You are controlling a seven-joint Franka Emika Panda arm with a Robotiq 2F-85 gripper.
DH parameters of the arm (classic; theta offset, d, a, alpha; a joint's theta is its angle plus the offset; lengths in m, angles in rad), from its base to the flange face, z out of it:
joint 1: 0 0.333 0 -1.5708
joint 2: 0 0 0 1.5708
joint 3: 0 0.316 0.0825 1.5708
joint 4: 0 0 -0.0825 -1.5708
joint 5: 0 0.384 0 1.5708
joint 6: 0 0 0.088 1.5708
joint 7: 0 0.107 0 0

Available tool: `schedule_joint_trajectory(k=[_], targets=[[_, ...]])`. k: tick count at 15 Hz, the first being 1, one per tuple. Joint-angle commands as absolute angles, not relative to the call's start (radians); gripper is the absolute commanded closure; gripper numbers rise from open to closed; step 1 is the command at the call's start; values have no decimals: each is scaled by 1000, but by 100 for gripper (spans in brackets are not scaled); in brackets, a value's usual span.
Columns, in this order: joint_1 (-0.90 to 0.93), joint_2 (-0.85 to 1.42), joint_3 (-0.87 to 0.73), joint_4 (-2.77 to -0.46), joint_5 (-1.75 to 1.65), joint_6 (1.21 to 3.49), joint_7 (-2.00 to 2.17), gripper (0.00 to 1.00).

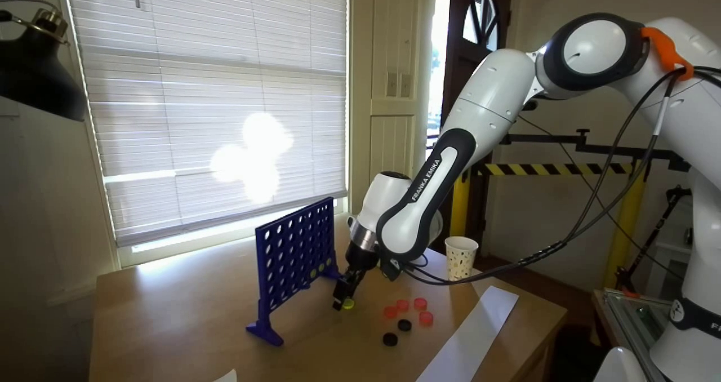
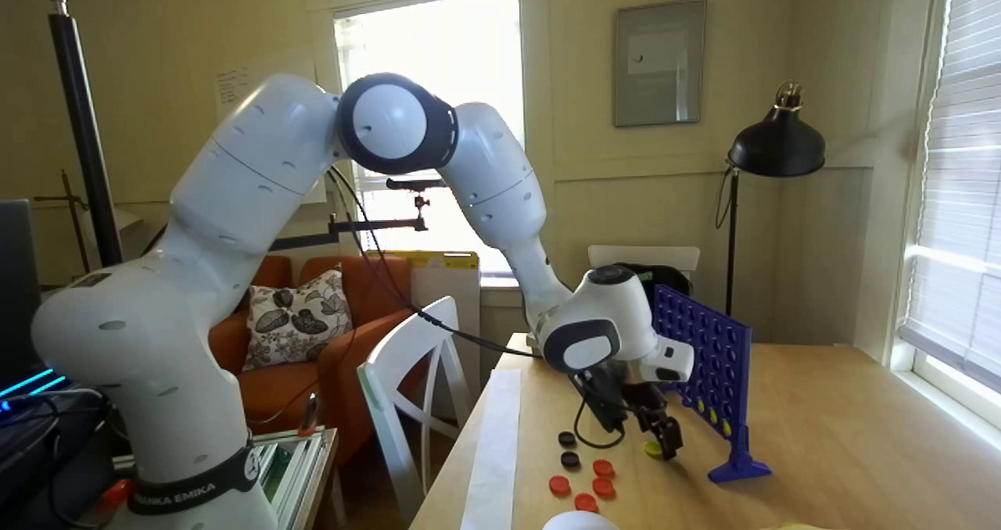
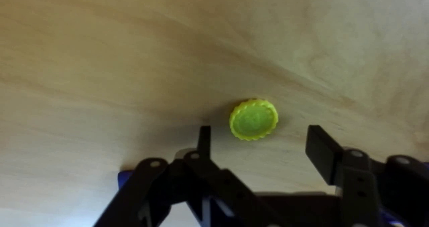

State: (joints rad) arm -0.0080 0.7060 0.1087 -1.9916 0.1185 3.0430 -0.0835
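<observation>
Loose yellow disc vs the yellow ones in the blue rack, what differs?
Pose: the loose yellow disc lies flat on the table; the racked yellow discs stand upright in the blue rack.
Place: the loose yellow disc is close to the gripper; the racked yellow discs sit low in the blue rack.
Shared: yellow colour.

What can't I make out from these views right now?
- Yellow disc: in an exterior view, the jaws cover part of its edge.
- Blue rack: in the wrist view, jaws and bottom edge hide most of it.
- Fingertips: in an exterior view, too small and dark to tell whether they touch the table.
- White object: in an exterior view, cut off by the bottom edge.
</observation>
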Motion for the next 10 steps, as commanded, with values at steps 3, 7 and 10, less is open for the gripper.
schedule_joint_trajectory(k=[3,7,10], targets=[[4,711,91,-1974,82,2984,-57,42],[3,712,81,-1963,73,2971,-62,69],[3,713,79,-1959,69,2966,-62,88]])
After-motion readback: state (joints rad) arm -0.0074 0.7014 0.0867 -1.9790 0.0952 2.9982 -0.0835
